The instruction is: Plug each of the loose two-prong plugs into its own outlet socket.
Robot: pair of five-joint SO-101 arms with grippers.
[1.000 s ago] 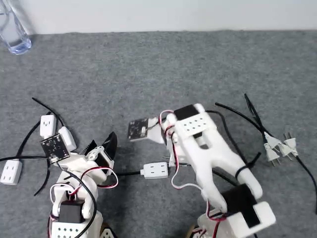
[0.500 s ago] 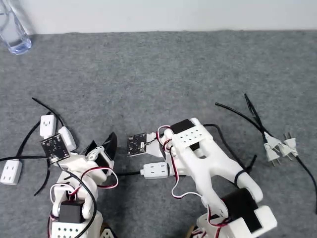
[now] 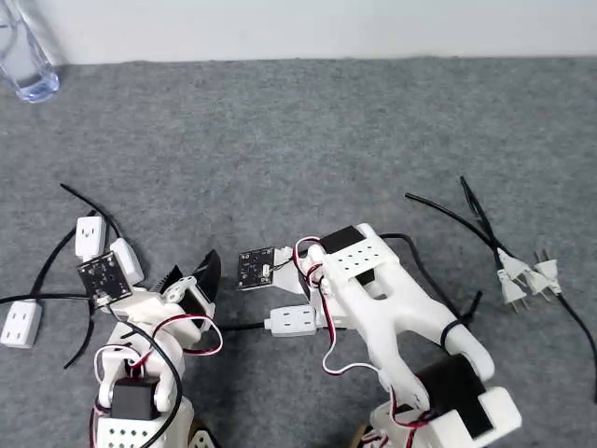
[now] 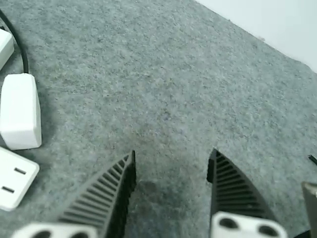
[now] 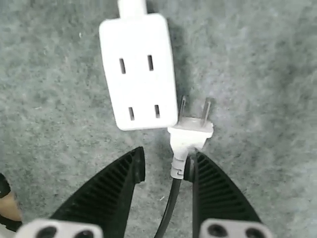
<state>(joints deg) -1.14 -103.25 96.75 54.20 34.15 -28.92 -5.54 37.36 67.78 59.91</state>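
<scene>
A white outlet socket (image 5: 138, 74) with two pairs of slots lies on the grey carpet. A white two-prong plug (image 5: 190, 134) lies right beside it, prongs along the socket's side and not in any slot. My right gripper (image 5: 166, 153) is open and straddles the plug's neck and black cable. From above, the same socket (image 3: 292, 321) sits just left of the right arm (image 3: 373, 271). Three more loose plugs (image 3: 518, 280) lie at the far right. My left gripper (image 4: 171, 163) is open over bare carpet, at the lower left in the high view (image 3: 191, 271).
Other white sockets lie at the left (image 3: 90, 236) (image 3: 20, 324), two of them beside my left gripper (image 4: 20, 111) (image 4: 15, 183). Black cables (image 3: 438, 215) loop across the right side. A clear glass (image 3: 23, 56) stands at the far left corner.
The right arm has drawn back toward the near edge, close beside the socket there, mostly in the first half second. The left arm has kept still.
</scene>
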